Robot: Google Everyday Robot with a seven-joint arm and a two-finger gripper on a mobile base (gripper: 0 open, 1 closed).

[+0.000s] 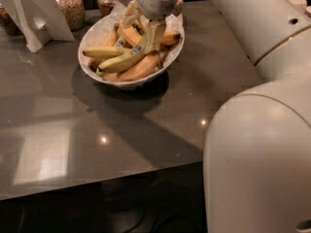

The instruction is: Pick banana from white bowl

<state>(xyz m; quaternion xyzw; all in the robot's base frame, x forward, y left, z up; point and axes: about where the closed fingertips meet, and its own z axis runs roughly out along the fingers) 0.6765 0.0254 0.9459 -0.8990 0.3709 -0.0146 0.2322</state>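
The white bowl point(95, 32) stands on the dark table at the back centre and holds several bananas. The banana point(124, 60), long, greenish yellow, with a blue sticker point(138, 49), lies slanted across the pile, its upper end under my gripper. Plumper orange-toned bananas point(141, 68) lie beside and beneath it, and a shorter yellow banana point(102, 52) lies to its left. My gripper point(143, 30) reaches down into the bowl from above, right at the sticker end of the banana.
Two glass jars of grainy food point(71, 6) point(106, 1) stand behind the bowl. A white folded stand point(36, 13) is at the back left. My large white arm point(257, 144) fills the right side. The table's front edge point(97, 186) runs across the lower frame.
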